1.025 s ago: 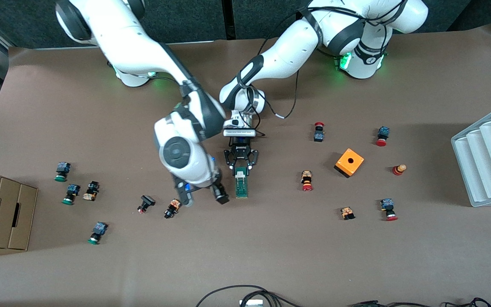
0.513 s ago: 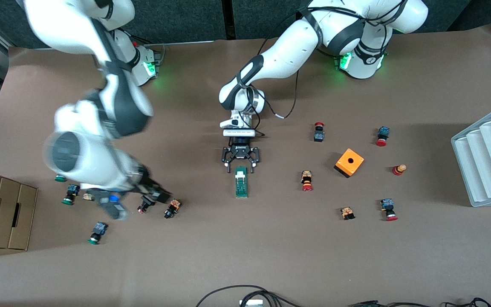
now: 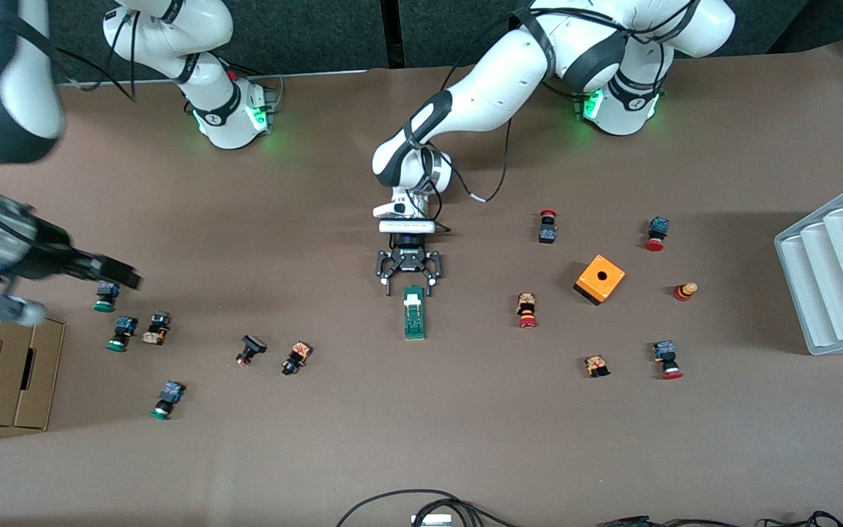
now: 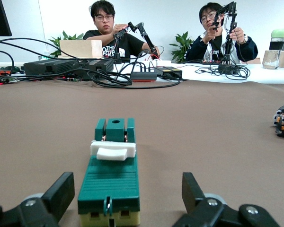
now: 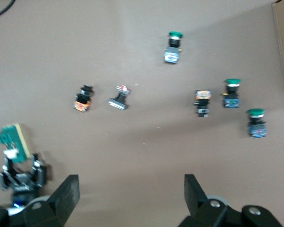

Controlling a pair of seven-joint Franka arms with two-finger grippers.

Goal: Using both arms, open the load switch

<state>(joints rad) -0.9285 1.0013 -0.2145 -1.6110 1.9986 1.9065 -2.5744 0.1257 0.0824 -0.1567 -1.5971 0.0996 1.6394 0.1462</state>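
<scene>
While the load switch (image 3: 414,312) lies flat on the brown table (image 3: 465,439) near its middle, the left gripper (image 3: 407,282) sits low just at the switch's end toward the robots' bases, its jaws spread wide and gripping nothing. In the left wrist view the dark-green block (image 4: 111,182) runs away from the camera between the two black fingers (image 4: 59,194), which stand apart from its sides without touching; the white sliding piece (image 4: 113,150) sits across the block partway along its top.

The right gripper (image 3: 110,272) is up in the air over the right arm's end of the table, above a green-capped push button (image 3: 105,294), and its jaws are also released and empty, as the right wrist view shows with both fingers (image 5: 66,196) parted over bare tabletop. That same view looks down on the green-capped buttons (image 5: 233,92) and, farther off, the switch (image 5: 12,142) with the left gripper (image 5: 21,172) at its end.

Toward the left arm's end of the table sit an orange cube with a hole (image 3: 600,279), several red-capped push buttons (image 3: 527,310) and a grey ridged tray (image 3: 842,267). A cardboard box (image 3: 1,362) rests at the table's edge at the right arm's end, and more small buttons (image 3: 296,357) lie between it and the switch.
</scene>
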